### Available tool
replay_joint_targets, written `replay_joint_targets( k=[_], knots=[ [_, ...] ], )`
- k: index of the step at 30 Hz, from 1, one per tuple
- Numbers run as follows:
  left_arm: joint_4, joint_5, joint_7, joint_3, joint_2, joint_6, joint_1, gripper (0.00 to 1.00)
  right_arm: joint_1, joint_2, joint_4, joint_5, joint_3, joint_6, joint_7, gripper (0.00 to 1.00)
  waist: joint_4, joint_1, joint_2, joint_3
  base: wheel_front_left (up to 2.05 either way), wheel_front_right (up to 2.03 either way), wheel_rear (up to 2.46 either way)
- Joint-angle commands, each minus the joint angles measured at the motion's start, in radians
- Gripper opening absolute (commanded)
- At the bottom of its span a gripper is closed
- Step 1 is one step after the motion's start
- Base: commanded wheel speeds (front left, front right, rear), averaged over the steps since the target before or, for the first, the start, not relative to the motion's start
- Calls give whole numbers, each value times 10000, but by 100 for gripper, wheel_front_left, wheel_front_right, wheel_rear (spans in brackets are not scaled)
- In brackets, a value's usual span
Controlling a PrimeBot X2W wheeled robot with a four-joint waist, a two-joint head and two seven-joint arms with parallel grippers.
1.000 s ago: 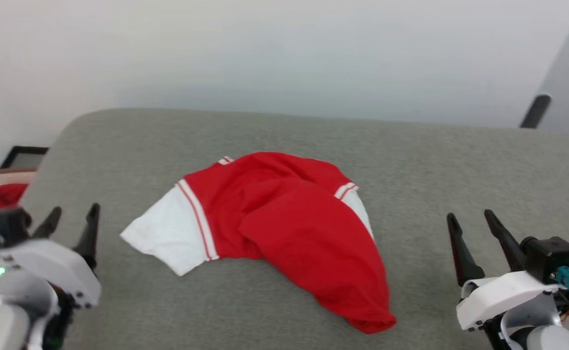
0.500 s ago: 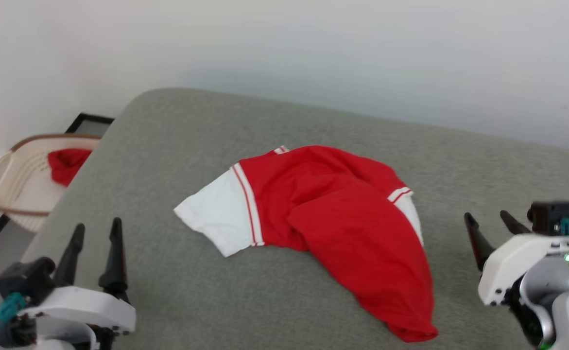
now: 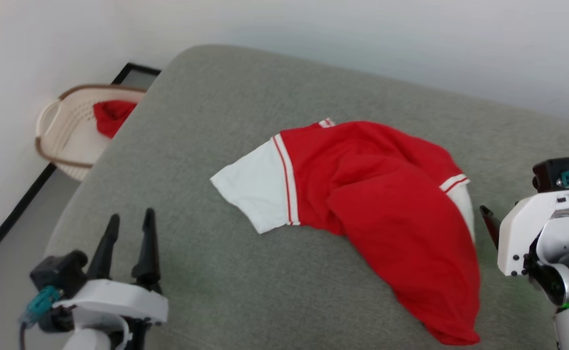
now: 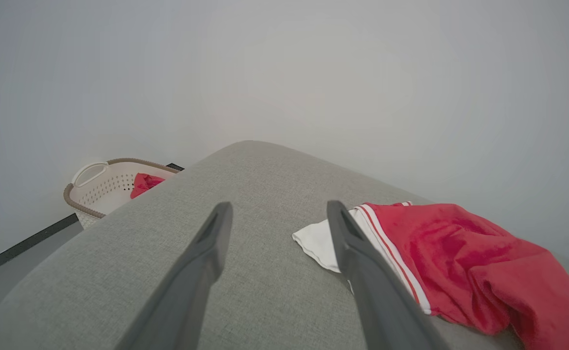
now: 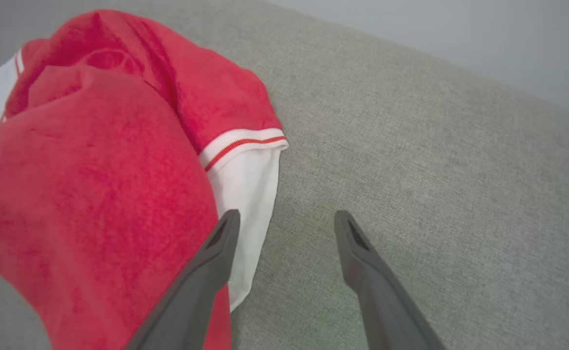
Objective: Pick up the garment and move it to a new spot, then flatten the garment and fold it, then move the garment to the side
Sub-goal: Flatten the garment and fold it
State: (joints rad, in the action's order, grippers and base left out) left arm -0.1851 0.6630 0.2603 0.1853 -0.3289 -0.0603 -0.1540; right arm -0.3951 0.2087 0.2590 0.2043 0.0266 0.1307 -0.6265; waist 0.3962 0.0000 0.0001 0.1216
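Since the head camera has swung round over the last second, the whole scene is shifted rightward in its view, and entries are made accordingly.

Far left: cream perforated basket [image 3: 70,127], with a small red cloth [image 3: 112,114] in it, brought into fuller view beyond the left edge of the grey cushion [image 3: 216,282]. Not part of the task.

Near-left corner of the cushion: left gripper [image 3: 131,215]. Jaws are held wide apart with nothing between them. It is set further from the garment than a second ago.

Middle of the cushion: the garment [image 3: 386,204], crumpled. One white sleeve is spread toward the left edge, and the red body is bunched and trails toward the near edge. Its lie is unchanged, so no pick-up is recorded.

Right: right gripper [image 5: 288,214]. Jaws are likewise spread and empty. It has been brought from well apart to just beside the garment's right white sleeve. Whether the sleeve is touched cannot be told.

Assessment: the first step is judged barely begun. A grasp near the right sleeve appears to be in preparation.
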Motion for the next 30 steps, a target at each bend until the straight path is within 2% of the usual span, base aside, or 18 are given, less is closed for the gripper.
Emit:
replay_joint_targets(
  k=[1, 5, 14, 15, 16, 17, 22, 30],
  knots=[
    [-30, -201, 54, -88, 213, 138, -152, 100, -173, 99, 75, 15, -103, 2, -246, 100, 450, 0, -1, 452, 0, 0, 0],
    [-162, -496, 50, -277, 689, 475, -314, 100, -409, 270, 276, -56, -258, 1, -719, 100, 656, 0, -1, 709, 0, 0, 0],
    [-512, -1006, 52, -890, 1525, 1099, -452, 100, -657, 124, 1223, -286, -213, 2, -1459, 100, 825, 0, -1, 1017, 0, 0, 0],
    [-545, -1057, 51, -958, 1599, 1175, -464, 100, -671, 155, 1345, -342, -282, 2, -1536, 80, 819, 0, -1, 1041, 0, 0, 0],
    [-567, -1118, 51, -1020, 1677, 1213, -478, 100, -704, 183, 1455, -370, -322, 1, -1551, 30, 806, 0, -1, 1066, 0, 0, 0],
    [-592, -1139, 51, -1100, 1746, 1261, -491, 100, -764, 192, 1548, -364, -322, 1, -1492, 0, 795, 0, -1, 1084, 0, 0, 0],
    [-683, -1327, 51, -1457, 1972, 1484, -472, 100, -1034, 350, 1822, -398, -337, -5, -1398, 0, 647, 0, -1, 1113, 0, 0, 0],
    [-718, -1595, 52, -1886, 2043, 1668, -447, 100, -1457, 502, 1468, -349, -316, -5, -1418, 0, 168, 0, -1, 964, 0, 0, 0]
  ],
)
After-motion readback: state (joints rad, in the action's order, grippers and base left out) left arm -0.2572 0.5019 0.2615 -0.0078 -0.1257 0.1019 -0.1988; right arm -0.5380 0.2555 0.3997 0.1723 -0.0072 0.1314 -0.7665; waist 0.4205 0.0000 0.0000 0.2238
